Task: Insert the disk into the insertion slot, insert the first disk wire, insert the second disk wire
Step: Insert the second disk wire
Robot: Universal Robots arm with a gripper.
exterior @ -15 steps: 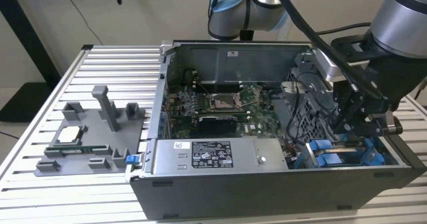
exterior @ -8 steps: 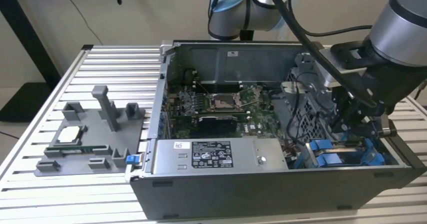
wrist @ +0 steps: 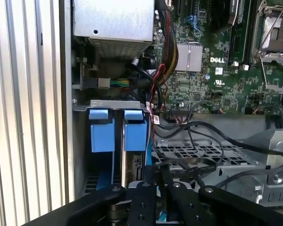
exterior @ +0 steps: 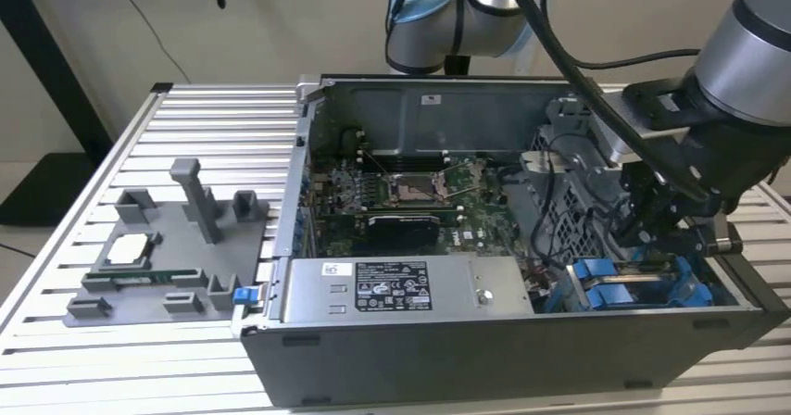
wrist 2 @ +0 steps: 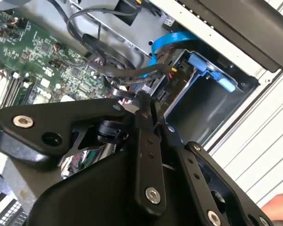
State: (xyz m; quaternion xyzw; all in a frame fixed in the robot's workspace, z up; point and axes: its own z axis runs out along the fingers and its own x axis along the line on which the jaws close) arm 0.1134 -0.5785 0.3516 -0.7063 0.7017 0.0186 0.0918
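Observation:
The disk's bright blue carrier frame sits down in the insertion slot, a grey sheet-metal bay at the case's front corner on the exterior view's right. My gripper hangs inside the case just over that bay, and its black fingers meet at the tips, shut. Loose black wires and a flat blue cable lie right beside the fingertips. I cannot tell whether any wire touches the tips.
The labelled power supply box lies along the case's front edge, with the green motherboard behind it. A perforated metal cage stands beside the bay. On the slatted table, at the exterior view's left, a grey fixture holds spare parts.

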